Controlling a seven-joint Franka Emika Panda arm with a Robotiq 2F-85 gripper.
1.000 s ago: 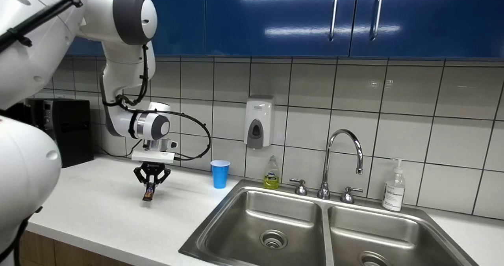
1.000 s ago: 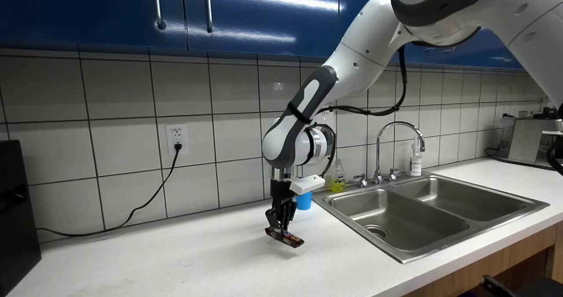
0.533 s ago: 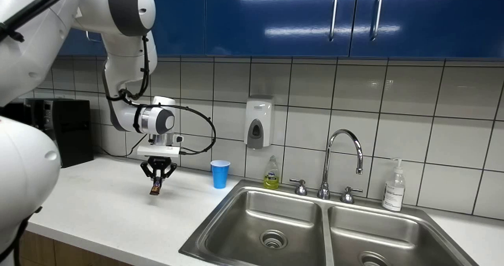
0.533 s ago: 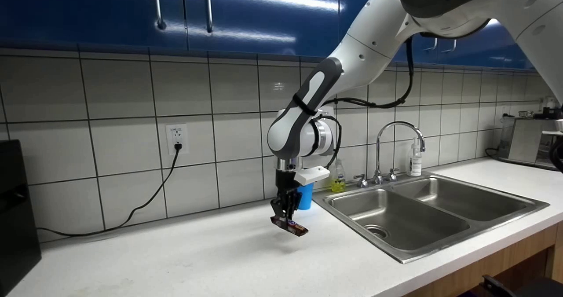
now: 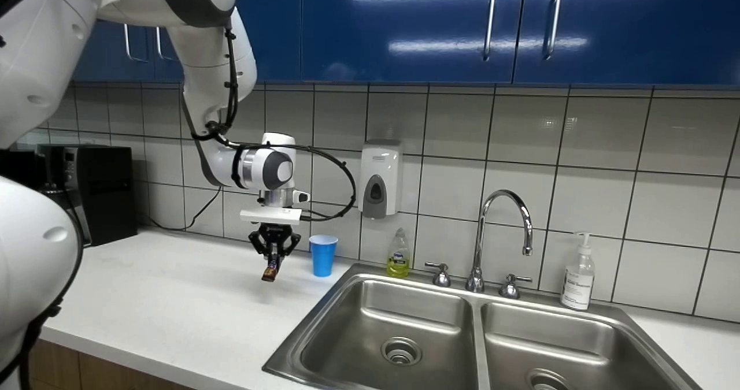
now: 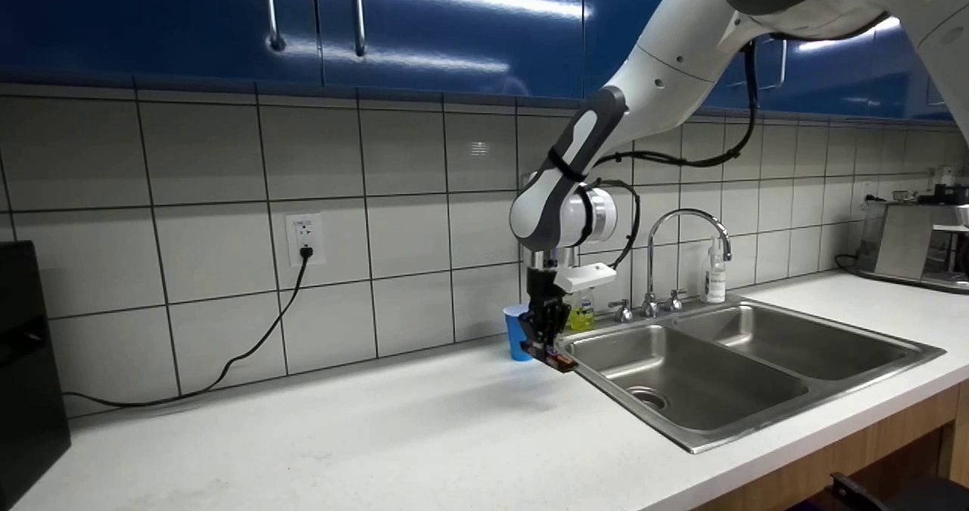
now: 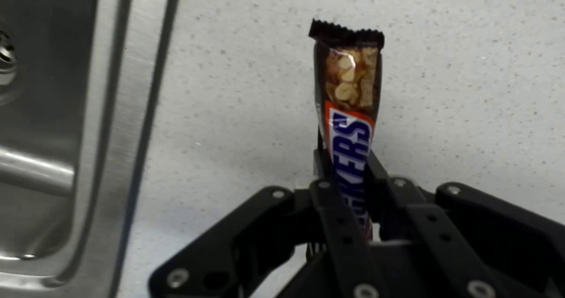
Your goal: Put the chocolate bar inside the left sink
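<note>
The chocolate bar (image 7: 348, 90) is pinched by its two long sides in the gripper (image 7: 349, 170); its dark crimped end points away from the gripper in the wrist view, and printed letters ending in "KERS" show on the wrapper. It is held over the white counter (image 7: 238, 90), outside the left sink (image 5: 352, 338), whose steel edge runs down the picture's left side in the wrist view. The bar looks raised off the surface, though how high is hard to judge. The blue cup (image 5: 322, 257) stands upright near the gripper in both exterior views. Behind the left sink is a bottle of yellow liquid (image 5: 398, 257); the faucet (image 5: 480, 240) rises behind the divider, and a pump bottle (image 5: 578, 280) stands behind the twin basin (image 5: 549, 332).
</note>
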